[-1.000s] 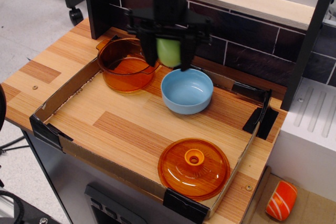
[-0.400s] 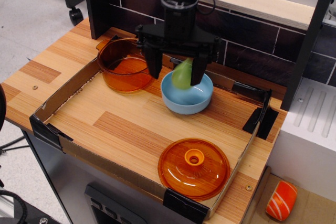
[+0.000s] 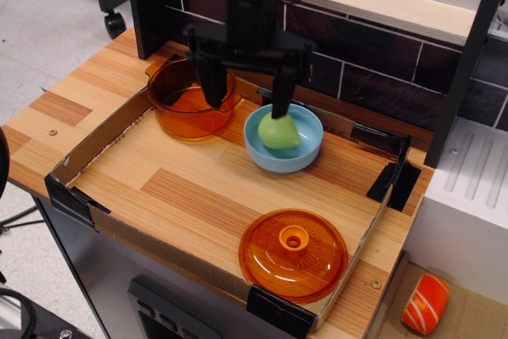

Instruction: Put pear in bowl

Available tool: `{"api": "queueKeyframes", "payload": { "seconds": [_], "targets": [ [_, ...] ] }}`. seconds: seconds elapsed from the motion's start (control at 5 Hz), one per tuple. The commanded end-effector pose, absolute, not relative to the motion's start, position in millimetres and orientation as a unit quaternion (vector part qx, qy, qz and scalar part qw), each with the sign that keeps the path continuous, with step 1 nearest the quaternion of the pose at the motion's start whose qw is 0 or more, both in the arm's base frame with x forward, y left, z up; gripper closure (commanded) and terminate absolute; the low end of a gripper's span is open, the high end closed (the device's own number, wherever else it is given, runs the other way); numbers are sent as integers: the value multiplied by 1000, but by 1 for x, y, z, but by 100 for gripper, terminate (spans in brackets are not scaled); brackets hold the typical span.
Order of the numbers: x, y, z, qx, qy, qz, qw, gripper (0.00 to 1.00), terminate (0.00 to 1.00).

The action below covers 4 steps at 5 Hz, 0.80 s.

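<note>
The light-green pear [image 3: 278, 132] lies inside the light-blue bowl [image 3: 305, 151], which stands near the back of the wooden tray area. My gripper [image 3: 248, 99] is open and empty. It hangs just above and to the left of the bowl, with one finger over the orange pot and the other finger's tip right above the pear. I cannot tell whether that finger touches the pear.
A transparent orange pot with handles [image 3: 189, 97] stands left of the bowl. An orange round lid [image 3: 293, 254] lies at the front right. A low cardboard wall [image 3: 94, 139] rims the wooden board. A dark brick backsplash [image 3: 373, 61] rises behind.
The pear has left my gripper and dropped into the bowl. The gripper's fingers have spread wider and shifted a little to the left.
</note>
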<state>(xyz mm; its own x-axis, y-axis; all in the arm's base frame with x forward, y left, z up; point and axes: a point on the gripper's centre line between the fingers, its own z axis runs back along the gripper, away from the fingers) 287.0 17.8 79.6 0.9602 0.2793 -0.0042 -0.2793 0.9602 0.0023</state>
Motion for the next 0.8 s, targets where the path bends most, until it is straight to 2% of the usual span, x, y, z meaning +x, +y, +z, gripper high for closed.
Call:
{"api": "queueKeyframes", "payload": {
  "seconds": [0.0, 0.2, 0.4, 0.6],
  "targets": [
    [280, 59, 145, 1, -52, 127, 990, 0, 0],
    [266, 82, 156, 36, -70, 148, 986, 0, 0],
    [266, 82, 156, 36, -70, 148, 986, 0, 0],
    [266, 82, 156, 36, -70, 148, 986, 0, 100]
  ]
}}
